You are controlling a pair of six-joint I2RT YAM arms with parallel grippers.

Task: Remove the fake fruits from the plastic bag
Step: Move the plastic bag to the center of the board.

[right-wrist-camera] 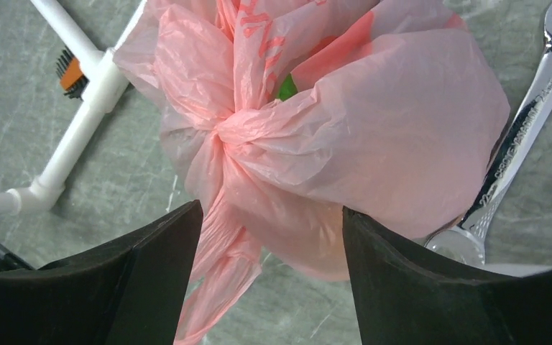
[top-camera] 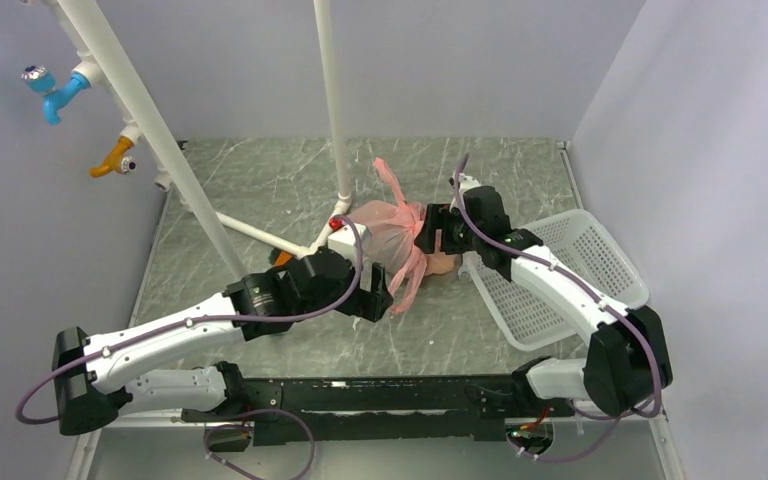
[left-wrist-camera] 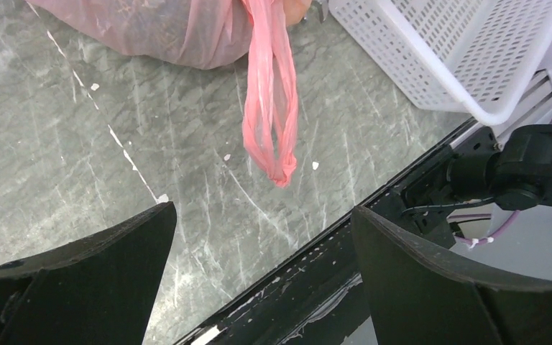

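The pink plastic bag [top-camera: 392, 232] lies knotted shut in the middle of the table. In the right wrist view its knot [right-wrist-camera: 233, 134] and bulging body [right-wrist-camera: 402, 122] fill the frame. The fake fruits are inside; a green patch [right-wrist-camera: 285, 88] and a peach-coloured fruit show through the bag. My right gripper [top-camera: 428, 232] [right-wrist-camera: 272, 208] is open, its fingers on either side of the bag's lower bulge and one loop handle. My left gripper [top-camera: 375, 300] [left-wrist-camera: 262, 210] is open and empty, just near of the bag, with the same handle [left-wrist-camera: 269, 108] hanging ahead of it.
A white mesh basket [top-camera: 560, 275] [left-wrist-camera: 467, 50] stands right of the bag. A steel wrench [right-wrist-camera: 521, 136] lies between the bag and the basket. A white pipe frame [top-camera: 260, 235] [right-wrist-camera: 79, 122] and an orange-and-black brush [top-camera: 280, 257] [right-wrist-camera: 70, 72] are to the left. A black rail [left-wrist-camera: 345, 251] edges the near side.
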